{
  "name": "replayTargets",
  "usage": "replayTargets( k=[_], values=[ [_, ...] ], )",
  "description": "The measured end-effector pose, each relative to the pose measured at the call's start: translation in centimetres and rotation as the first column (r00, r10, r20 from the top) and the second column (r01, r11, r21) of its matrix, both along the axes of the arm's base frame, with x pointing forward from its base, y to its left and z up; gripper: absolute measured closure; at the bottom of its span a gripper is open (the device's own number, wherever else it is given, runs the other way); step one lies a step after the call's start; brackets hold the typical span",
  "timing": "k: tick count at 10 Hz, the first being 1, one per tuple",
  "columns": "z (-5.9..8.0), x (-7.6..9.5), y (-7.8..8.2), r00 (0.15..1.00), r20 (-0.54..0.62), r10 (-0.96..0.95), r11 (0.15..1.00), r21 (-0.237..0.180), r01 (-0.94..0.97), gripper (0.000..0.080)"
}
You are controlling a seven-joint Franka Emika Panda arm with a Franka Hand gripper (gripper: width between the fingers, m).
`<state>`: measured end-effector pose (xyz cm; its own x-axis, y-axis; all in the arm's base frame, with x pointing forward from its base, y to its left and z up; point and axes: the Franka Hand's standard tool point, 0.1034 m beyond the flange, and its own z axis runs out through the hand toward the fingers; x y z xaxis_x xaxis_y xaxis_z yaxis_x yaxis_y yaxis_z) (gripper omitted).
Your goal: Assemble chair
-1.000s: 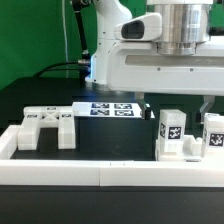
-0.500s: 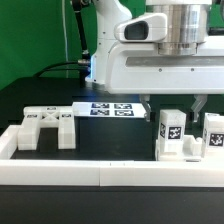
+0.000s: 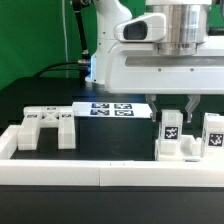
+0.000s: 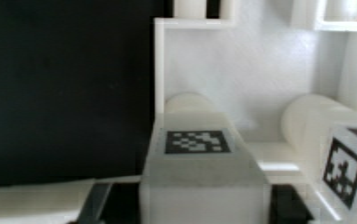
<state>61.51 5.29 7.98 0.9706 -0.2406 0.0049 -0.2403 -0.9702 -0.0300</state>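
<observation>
Chair [image 3: 170, 145] is nowhere near chair-shaped here, it's just loose chunky white pieces spread over the black counter [image 3: 110, 145] inside the white border rail [image 3: 100, 172]. On the exterior view's right a tagged block [image 3: 170, 128] stands upright. The tool [image 3: 172, 112] is down over its top with one finger on each side, closed tight against it. So I'd call that a grip on the block, which stands on the white base piece and isn't lifted. The wrist view backs it up: the same block [image 4: 200, 150] fills the middle of the picture with its tag in plain sight, though the fingers themselves are hard to make out there. Just beside it, further to the exterior view's right, stands a second tagged block [image 3: 213, 135], close, but with a clear gap between them. Over on the exterior view's left lies the slotted piece [image 3: 45, 125], well apart from both, and the marker board [image 3: 112, 108] sits flat at the back. My read is that this is the step of screwing a leg into the base — grasp made, turn not yet done. Next move, I'd guess, calls for a turn of the block in place, without clipping its neighbour. It already stands in the piece it mates with and needs keeping square while it's screwed in. With a squeeze that high on the block, it could tip if turned fast.
</observation>
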Motion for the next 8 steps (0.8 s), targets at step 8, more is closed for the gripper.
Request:
replayTargets(
  k=[8],
  values=[
    [-0.08,0.32,0.04,0.736,-0.014,-0.677,0.736,0.015,0.677,0.0509]
  ],
)
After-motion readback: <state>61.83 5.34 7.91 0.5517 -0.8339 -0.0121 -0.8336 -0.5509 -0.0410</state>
